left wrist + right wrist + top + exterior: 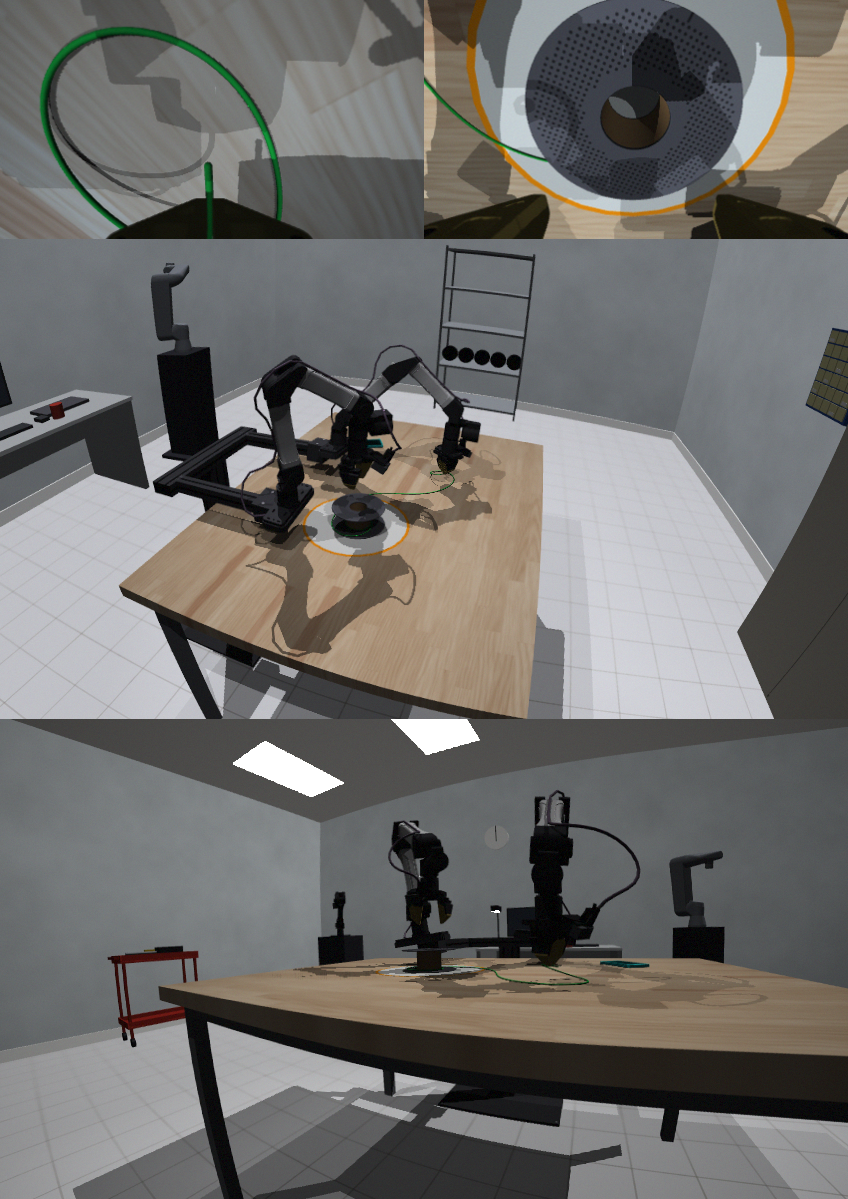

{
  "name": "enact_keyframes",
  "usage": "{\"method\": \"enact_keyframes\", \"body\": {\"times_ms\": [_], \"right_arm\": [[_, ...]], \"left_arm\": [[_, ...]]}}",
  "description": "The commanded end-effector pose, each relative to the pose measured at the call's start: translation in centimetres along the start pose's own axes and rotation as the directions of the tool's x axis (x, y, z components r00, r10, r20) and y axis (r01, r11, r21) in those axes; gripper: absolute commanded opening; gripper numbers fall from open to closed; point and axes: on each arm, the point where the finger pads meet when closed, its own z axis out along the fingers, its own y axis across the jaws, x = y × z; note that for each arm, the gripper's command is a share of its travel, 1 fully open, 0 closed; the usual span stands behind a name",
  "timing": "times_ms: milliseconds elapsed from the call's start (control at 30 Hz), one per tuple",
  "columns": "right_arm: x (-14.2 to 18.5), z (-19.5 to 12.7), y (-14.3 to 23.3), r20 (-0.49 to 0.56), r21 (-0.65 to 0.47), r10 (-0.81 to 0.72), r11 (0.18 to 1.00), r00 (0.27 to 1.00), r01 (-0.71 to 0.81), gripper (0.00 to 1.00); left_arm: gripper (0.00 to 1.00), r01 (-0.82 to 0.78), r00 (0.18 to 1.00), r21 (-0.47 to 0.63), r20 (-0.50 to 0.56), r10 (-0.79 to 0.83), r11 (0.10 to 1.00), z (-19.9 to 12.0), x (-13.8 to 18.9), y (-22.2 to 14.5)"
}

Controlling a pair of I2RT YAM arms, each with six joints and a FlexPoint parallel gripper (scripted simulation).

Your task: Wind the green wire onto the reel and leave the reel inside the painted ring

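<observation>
The dark reel (pixel 342 509) (pixel 428 959) (pixel 588 65) lies flat inside the orange painted ring (pixel 408 526) (pixel 791 55). The green wire (pixel 416 494) (pixel 535 983) (pixel 249 106) (pixel 461 117) shows low around the reel, under its upper flange, and runs out across the table in a curve. My left gripper (pixel 444 467) (pixel 550 959) (pixel 209 208) is shut on the wire, low over the table; a short end sticks out past the fingers. My right gripper (pixel 364 472) (pixel 430 920) (pixel 631 204) is open and empty, above the reel, pointing down. The upper flange hides most of the winding.
A flat teal object (pixel 373 443) (pixel 624 964) lies on the table (pixel 464 607) (pixel 357 1004) near the left arm's base. The black mounting frame (pixel 199 462) holds both arm bases at one table edge. The wire forms a loose loop beside the left gripper.
</observation>
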Motion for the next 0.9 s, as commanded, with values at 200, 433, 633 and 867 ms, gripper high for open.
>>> {"method": "enact_keyframes", "body": {"times_ms": [200,433,633,867], "right_arm": [[-1.04,-1.07,0.14,0.002,-0.023,0.004,1.000,1.000,-0.004,0.81],[-1.17,-1.13,0.02,0.002,-0.023,0.004,1.000,1.000,-0.004,0.81],[-1.26,-1.15,0.00,0.002,-0.023,0.004,1.000,1.000,-0.004,0.81],[-1.28,-1.13,0.00,0.002,-0.023,-0.004,1.000,1.000,0.005,0.81]], "left_arm": [[0.00,0.000,0.999,0.038,0.035,-0.001,0.999,-1.09,-0.59,-1.40],[0.00,0.000,0.999,0.038,0.035,-0.001,0.999,-1.09,-0.59,-1.40],[0.00,0.000,0.999,0.038,0.035,-0.001,0.999,-1.09,-0.59,-1.40],[0.00,0.166,0.986,0.043,0.028,-0.167,0.985,-0.66,-0.53,-1.30]]}}
